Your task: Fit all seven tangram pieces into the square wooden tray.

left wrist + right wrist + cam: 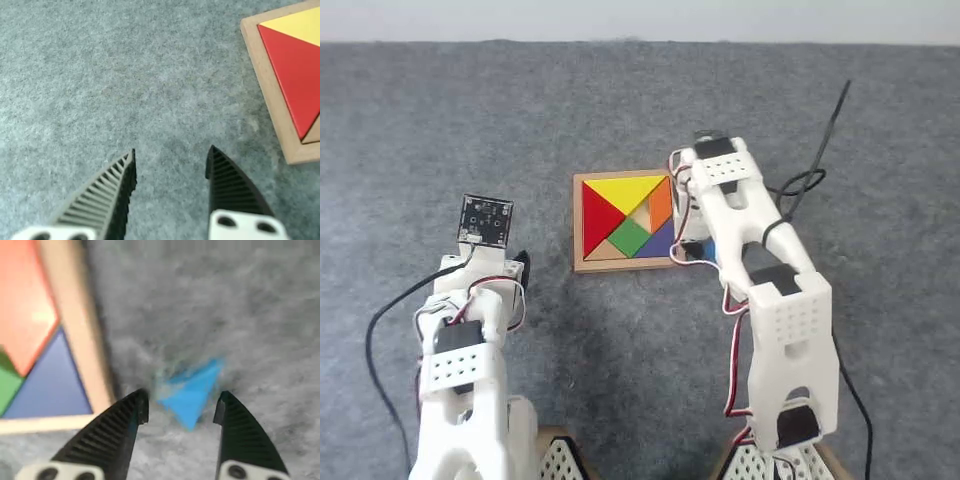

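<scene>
Blue triangle [192,392]: likely light, rigid, slick. Sits between right gripper's [182,399] parted jaws, ungripped; best pinched across its flat edges.

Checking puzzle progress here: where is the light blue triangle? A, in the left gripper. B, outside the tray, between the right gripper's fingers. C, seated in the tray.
B: the light blue triangle is over the grey mat beside the wooden tray, between the spread fingers of the right gripper.
</scene>
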